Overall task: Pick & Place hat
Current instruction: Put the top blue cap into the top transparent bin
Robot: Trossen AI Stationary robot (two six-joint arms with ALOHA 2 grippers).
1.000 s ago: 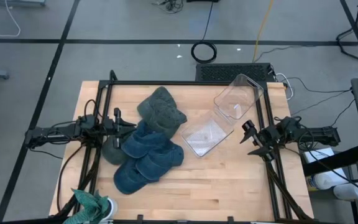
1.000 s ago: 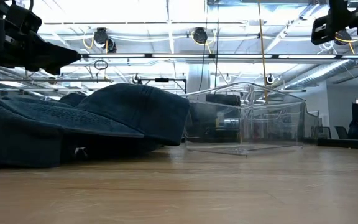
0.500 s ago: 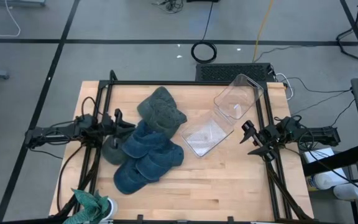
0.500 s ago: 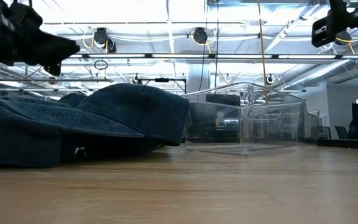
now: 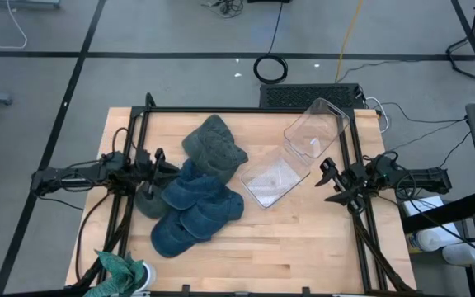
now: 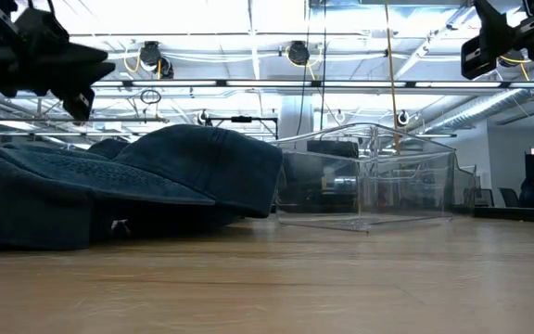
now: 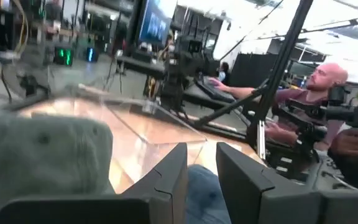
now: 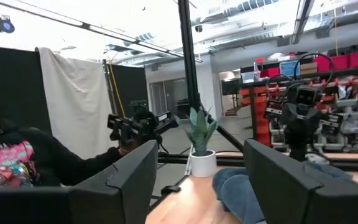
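Soft fabric hats lie heaped on the pale wooden surface: a grey-green hat above rumpled blue hats, beside a clear plastic bin lying open. The left claw hovers at the pile's edge, its fingers a narrow gap apart and empty; the right claw waits wide apart near the bin. The wrist and low views show seated people beyond

The blue hats overlap, so their number is unclear; the clear bin shows faintly
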